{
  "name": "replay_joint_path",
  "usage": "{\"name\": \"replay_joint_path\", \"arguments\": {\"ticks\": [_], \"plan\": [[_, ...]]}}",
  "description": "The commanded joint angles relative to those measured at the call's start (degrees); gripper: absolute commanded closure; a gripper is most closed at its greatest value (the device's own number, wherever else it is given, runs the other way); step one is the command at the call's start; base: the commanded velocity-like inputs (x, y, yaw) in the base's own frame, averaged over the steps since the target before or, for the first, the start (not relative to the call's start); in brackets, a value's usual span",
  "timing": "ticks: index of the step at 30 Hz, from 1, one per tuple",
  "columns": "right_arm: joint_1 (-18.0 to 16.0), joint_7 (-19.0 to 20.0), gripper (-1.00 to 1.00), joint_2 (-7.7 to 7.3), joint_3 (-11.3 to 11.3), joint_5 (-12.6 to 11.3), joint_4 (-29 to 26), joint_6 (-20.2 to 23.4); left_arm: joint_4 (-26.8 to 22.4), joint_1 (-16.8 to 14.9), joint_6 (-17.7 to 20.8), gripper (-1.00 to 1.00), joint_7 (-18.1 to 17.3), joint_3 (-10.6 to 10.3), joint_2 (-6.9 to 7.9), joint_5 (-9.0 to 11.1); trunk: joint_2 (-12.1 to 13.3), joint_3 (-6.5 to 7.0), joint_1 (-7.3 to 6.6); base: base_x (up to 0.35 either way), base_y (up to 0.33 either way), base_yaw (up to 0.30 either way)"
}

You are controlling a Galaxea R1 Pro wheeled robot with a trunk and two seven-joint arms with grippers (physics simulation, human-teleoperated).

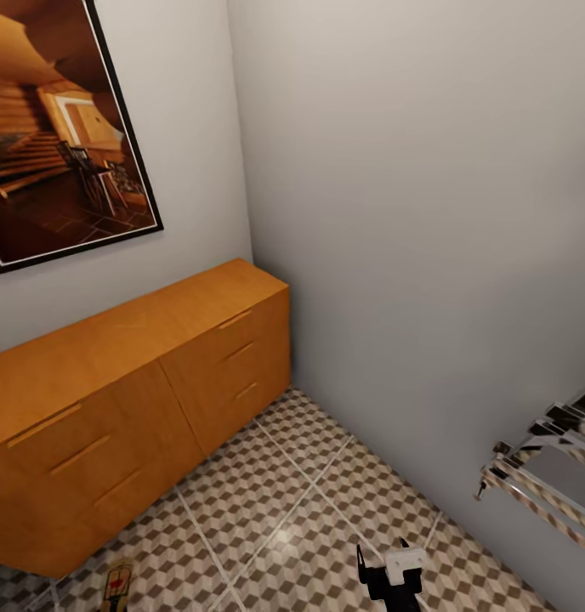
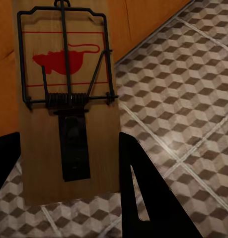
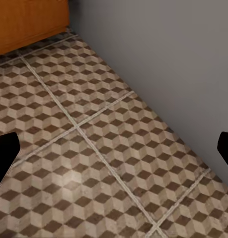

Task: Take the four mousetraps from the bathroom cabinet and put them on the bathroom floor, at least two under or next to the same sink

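Note:
A mousetrap (image 2: 69,106), a tan wood board with a red mouse print and dark wire spring, sits between the black fingers (image 2: 143,193) of my left gripper (image 2: 69,141), which is shut on it above the bathroom floor (image 2: 183,99). In the head view the same mousetrap (image 1: 118,586) shows at the bottom left, just in front of the orange-wood cabinet (image 1: 139,374), whose drawers are all closed. My right gripper (image 1: 390,574) hangs low over the tiles (image 1: 301,510); in its wrist view the right gripper (image 3: 114,148) is open and empty. The sink is out of view.
A grey wall (image 1: 411,212) runs along the right, meeting the cabinet's end in the corner. A chrome rack (image 1: 539,476) juts out from that wall at the right edge. A large framed picture (image 1: 63,127) hangs above the cabinet.

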Motion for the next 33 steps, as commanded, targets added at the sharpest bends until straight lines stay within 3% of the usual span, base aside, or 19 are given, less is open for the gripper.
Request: {"name": "replay_joint_path", "arguments": {"ticks": [1, 33], "plan": [[0.0, -0.6, -1.0, 0.0, 0.1, 0.6, 0.0, 0.0, 0.2, -0.1, -0.2, 1.0, 0.4, -0.5, -0.08, 0.0, -0.1, -0.08, 0.02, 0.0, 0.0, 0.283], [0.0, -0.6, -1.0, -0.09, 0.1, 0.6, 0.0, 0.1, 0.2, -0.1, -0.1, 1.0, 0.4, -0.5, -0.8, 0.0, -0.1, -0.08, 0.02, 0.0, 0.0, 0.283]]}}
